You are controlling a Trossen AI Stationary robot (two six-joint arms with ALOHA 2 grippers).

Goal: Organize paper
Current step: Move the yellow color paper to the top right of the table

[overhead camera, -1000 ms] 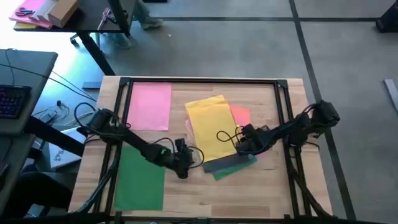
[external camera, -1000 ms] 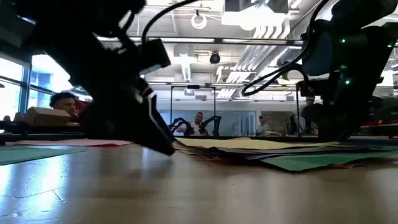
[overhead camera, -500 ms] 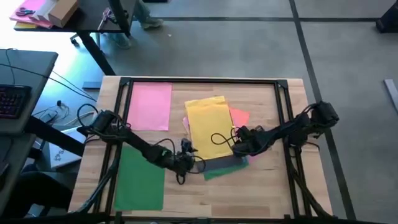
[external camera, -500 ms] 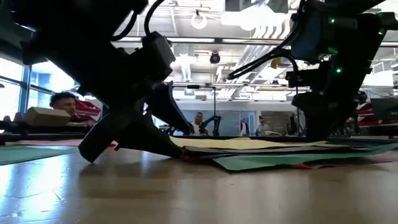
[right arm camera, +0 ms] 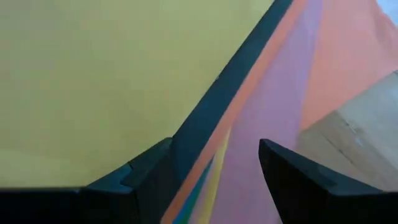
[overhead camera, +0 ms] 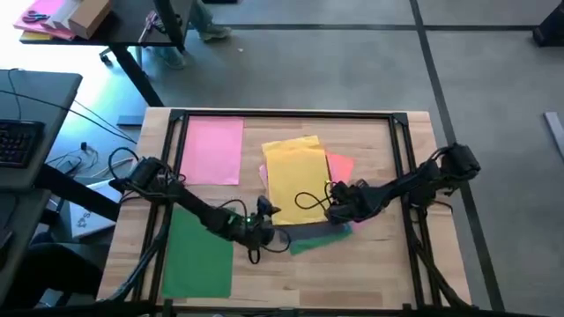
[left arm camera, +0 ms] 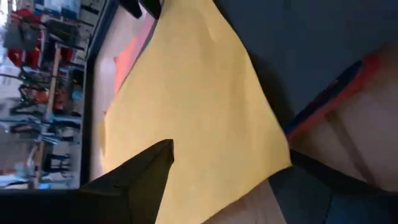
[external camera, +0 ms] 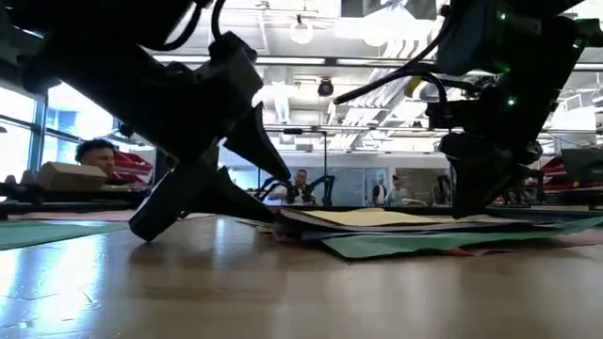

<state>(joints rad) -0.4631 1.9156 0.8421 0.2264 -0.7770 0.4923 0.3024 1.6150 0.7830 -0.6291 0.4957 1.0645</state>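
My left gripper (overhead camera: 264, 214) has moved in toward the messy paper pile (overhead camera: 304, 189) since a second ago: it was off the pile's lower-left corner, now its tips sit at the yellow sheet (overhead camera: 295, 176)'s lower-left edge, centre of the high view. My right gripper (overhead camera: 333, 201) has slid left too, further onto the pile's right side. The dark grey (overhead camera: 308, 232) and green (overhead camera: 310, 244) sheets poking out at the bottom have shifted left with it.

Left fingers are spread apart, holding nothing that I can see; the low view shows them (external camera: 203, 188) splayed at the pile's left edge, one tip down on the table (external camera: 283, 292). Right fingers (right arm camera: 292, 180) are parted too, pressing on the stack, gripping nothing.

Separate sheets stay put: pink sheet (overhead camera: 211, 150) upper left of the table, green sheet (overhead camera: 198, 255) lower left.

The high view shows only the overall layout. The left wrist view shows the yellow sheet's corner (left arm camera: 205, 112) lifted off the dark sheet. The right wrist view shows the layered edges: yellow, dark grey, orange, pink. The low view shows people (external camera: 94, 155) in the room behind.
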